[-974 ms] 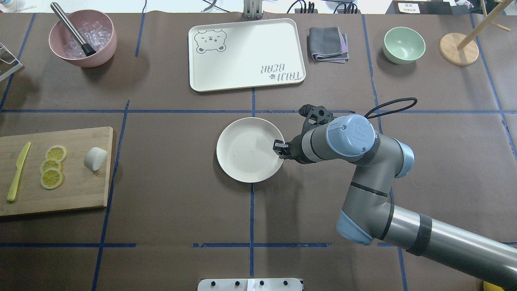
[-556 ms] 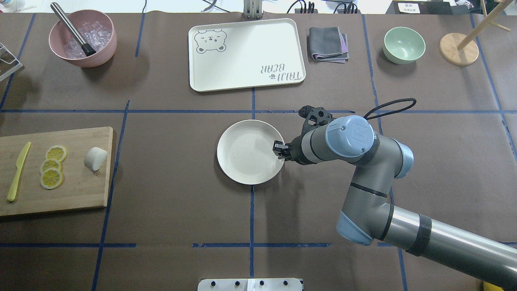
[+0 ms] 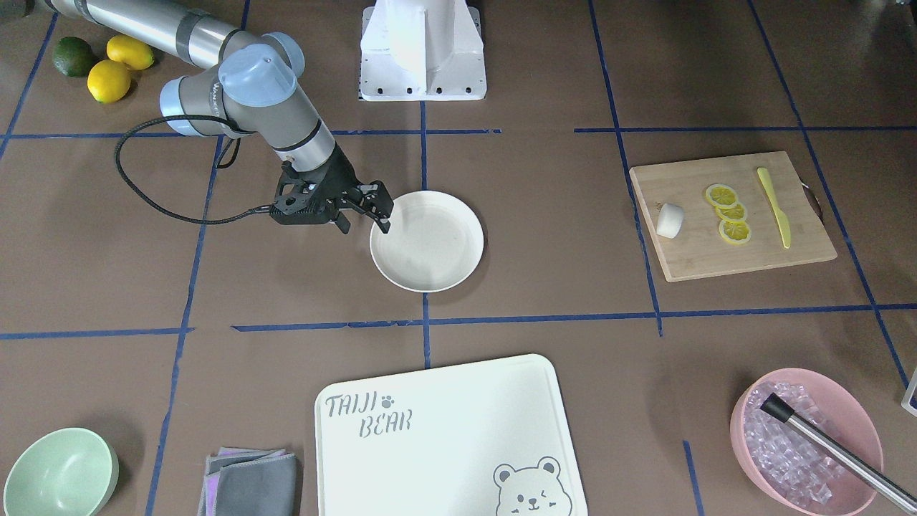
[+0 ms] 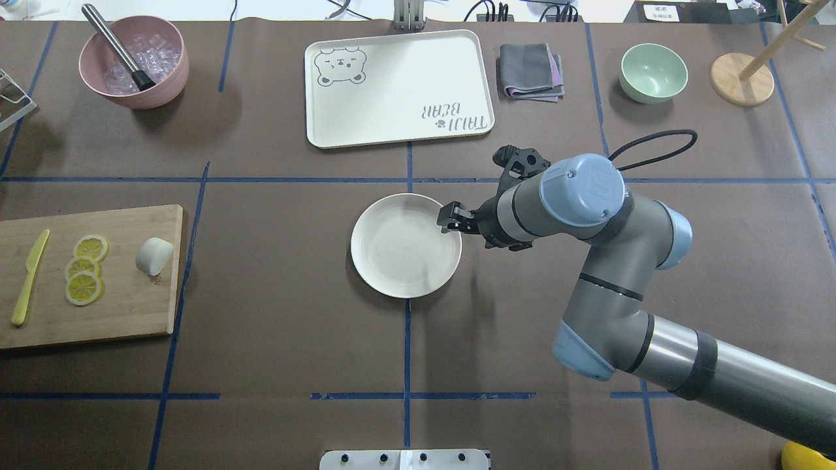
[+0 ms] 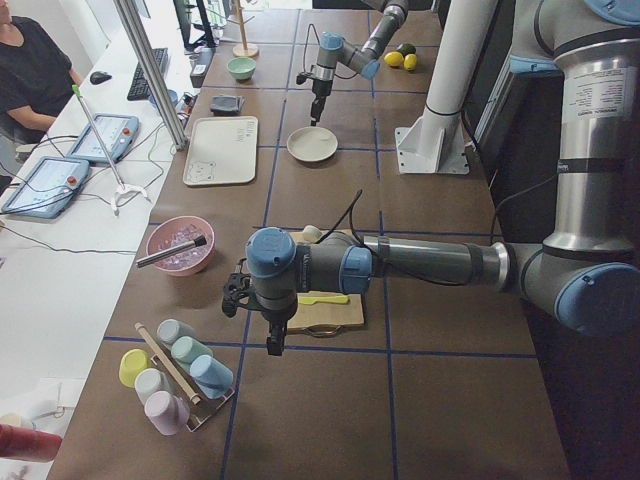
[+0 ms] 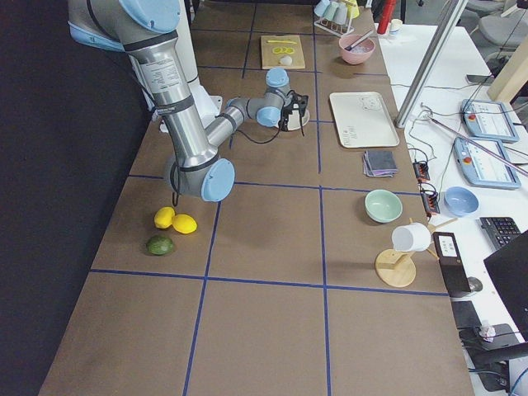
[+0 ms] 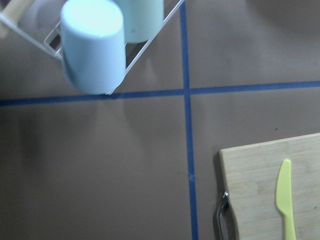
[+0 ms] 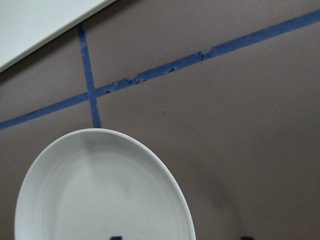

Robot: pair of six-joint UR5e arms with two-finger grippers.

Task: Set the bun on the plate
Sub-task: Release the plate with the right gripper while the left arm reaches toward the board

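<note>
The white bun (image 4: 154,255) lies on the right end of the wooden cutting board (image 4: 117,313) at the table's left, beside the lemon slices; it also shows as the bun (image 3: 670,219). The cream plate (image 4: 398,261), also seen as the plate (image 3: 430,251), sits empty at the table's centre. My right gripper (image 3: 366,223) hangs open astride the plate's right rim, one finger over the plate and one outside it, holding nothing. My left gripper (image 5: 272,345) hangs beyond the board's left end, far from the bun. It is open.
Several lemon slices (image 4: 83,269) and a yellow knife (image 4: 29,277) share the board. At the back stand a pink ice bowl (image 4: 134,62), a bear-print tray (image 4: 398,88), a folded cloth (image 4: 532,72) and a green bowl (image 4: 653,73). A cup rack (image 7: 95,45) stands left of the board.
My right gripper has risen from the plate's right rim and shifted toward the table's far side. The plate has barely moved. The bun has not moved.
</note>
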